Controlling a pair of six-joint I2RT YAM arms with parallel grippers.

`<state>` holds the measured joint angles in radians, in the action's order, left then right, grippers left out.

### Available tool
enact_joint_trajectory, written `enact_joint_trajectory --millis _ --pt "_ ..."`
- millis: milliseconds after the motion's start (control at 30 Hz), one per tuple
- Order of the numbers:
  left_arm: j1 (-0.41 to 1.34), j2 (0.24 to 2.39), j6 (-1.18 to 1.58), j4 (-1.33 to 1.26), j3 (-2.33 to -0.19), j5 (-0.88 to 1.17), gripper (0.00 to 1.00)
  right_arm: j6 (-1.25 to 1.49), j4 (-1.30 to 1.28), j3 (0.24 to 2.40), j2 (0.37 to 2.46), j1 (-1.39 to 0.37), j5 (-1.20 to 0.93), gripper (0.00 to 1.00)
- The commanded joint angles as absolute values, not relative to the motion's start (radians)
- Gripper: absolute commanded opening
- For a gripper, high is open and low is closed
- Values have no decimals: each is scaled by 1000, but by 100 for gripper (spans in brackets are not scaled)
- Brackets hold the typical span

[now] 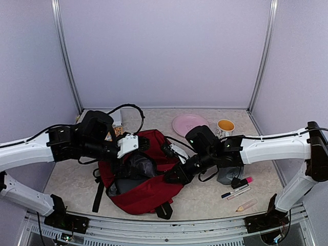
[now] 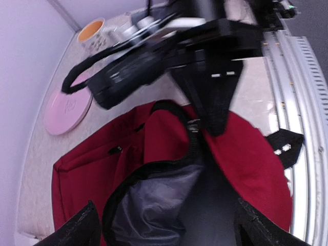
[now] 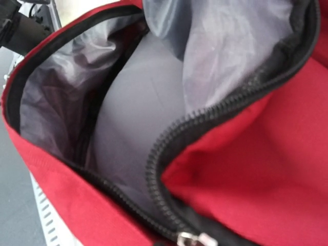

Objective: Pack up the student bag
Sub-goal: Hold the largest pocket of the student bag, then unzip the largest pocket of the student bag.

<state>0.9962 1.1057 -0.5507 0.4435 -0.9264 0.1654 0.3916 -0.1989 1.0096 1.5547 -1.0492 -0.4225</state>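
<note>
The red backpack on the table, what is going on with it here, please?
Two robot arms are working at the dark red backpack, which lies on the table with its main zip open and the grey lining showing. The left gripper hovers open above the opening. The right gripper is at the zip edge on its side; whether it grips the fabric cannot be told. A pink plate, a mug and markers lie outside the bag.

The student bag point(image 1: 146, 197) is dark red with black zip trim and grey lining; at its one o'clock, a pink plate point(image 1: 185, 124) and a mug point(image 1: 225, 128), yellow inside.
</note>
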Motion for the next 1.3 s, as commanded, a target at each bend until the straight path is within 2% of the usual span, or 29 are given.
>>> enact_joint_trajectory --millis 0,100,267,433,500,533,567,633,667,900,1067,1267 --pt "845 1346 -430 480 -1103 149 86 409 -177 971 1553 -1056 -417 0" --pt "763 1498 -400 574 -1216 244 90 419 -162 948 1544 -1055 -419 0" --pt "773 1613 -452 693 -1247 373 93 416 -159 934 1540 -1055 -413 0" --pt "787 1632 -467 679 -1214 294 90 405 -170 936 1536 -1054 -401 0" --pt "783 1626 -462 656 -1218 231 80 402 -178 937 1532 -1053 -392 0" --pt "788 1612 -463 641 -1219 203 65 401 -187 935 1529 -1050 -382 0" --pt "796 1591 -475 621 -1215 188 43 403 -203 932 1526 -1042 -368 0" --pt "816 1525 -496 573 -1183 175 8 414 -234 921 1517 -1012 -350 0" --pt "827 1480 -506 541 -1151 157 0 419 -248 909 1511 -990 -344 0" --pt "963 1164 -637 425 -904 -30 0 386 -350 896 1462 -818 -336 0" --pt "1034 984 -729 399 -828 -61 0 320 -469 945 1512 -688 -291 0" --pt "1026 846 -754 282 -787 -6 0 235 -484 1049 1598 -650 -327 0"
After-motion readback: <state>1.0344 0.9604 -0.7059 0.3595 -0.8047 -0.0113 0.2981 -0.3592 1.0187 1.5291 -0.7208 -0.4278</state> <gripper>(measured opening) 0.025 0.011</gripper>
